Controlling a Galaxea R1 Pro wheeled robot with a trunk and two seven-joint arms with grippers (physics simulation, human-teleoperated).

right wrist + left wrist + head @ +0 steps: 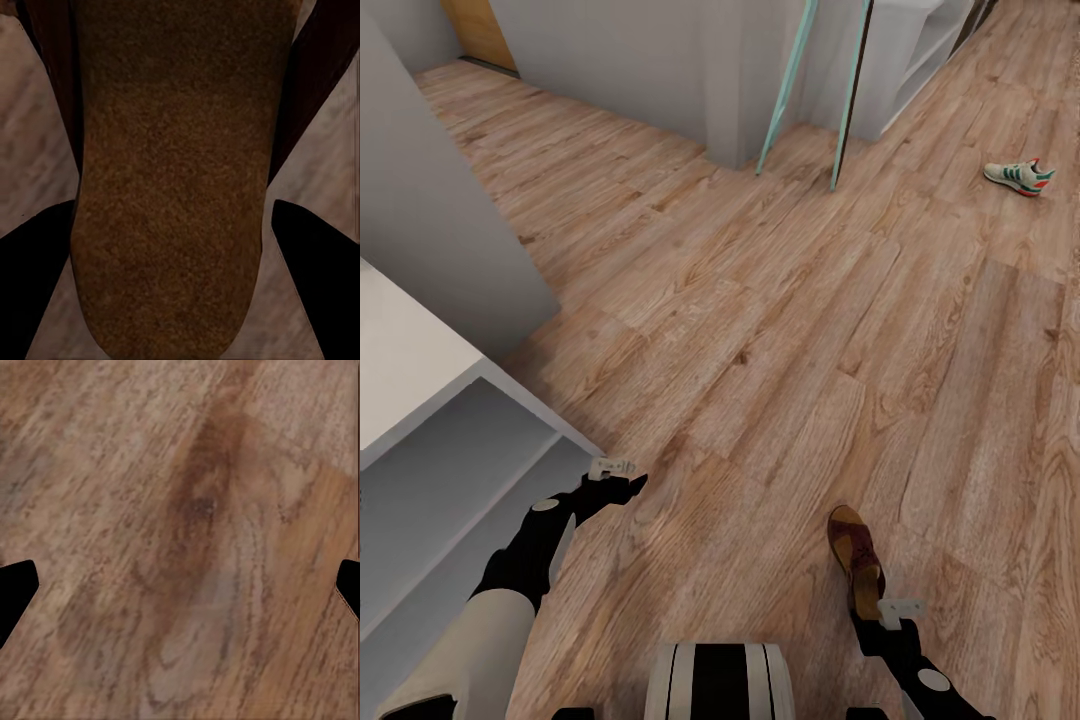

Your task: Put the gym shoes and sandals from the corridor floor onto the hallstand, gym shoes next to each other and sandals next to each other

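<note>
Sandal (856,558) on corridor floor (780,330), heel end at right gripper (901,611). Wrist view: fingers (41,277) spread, footbed between, not gripped. Left gripper (612,468) wide open, empty, by hallstand (420,370). Gym shoe (1020,176) far off. Risk: shallow heel pinch, sandal may pivot out on lifting.

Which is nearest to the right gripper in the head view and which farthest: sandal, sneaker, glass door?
1. Sandal, just ahead of the right gripper.
2. Sneaker, far ahead on the floor, to the right.
3. Glass door, farthest, ahead and leftward.
</note>
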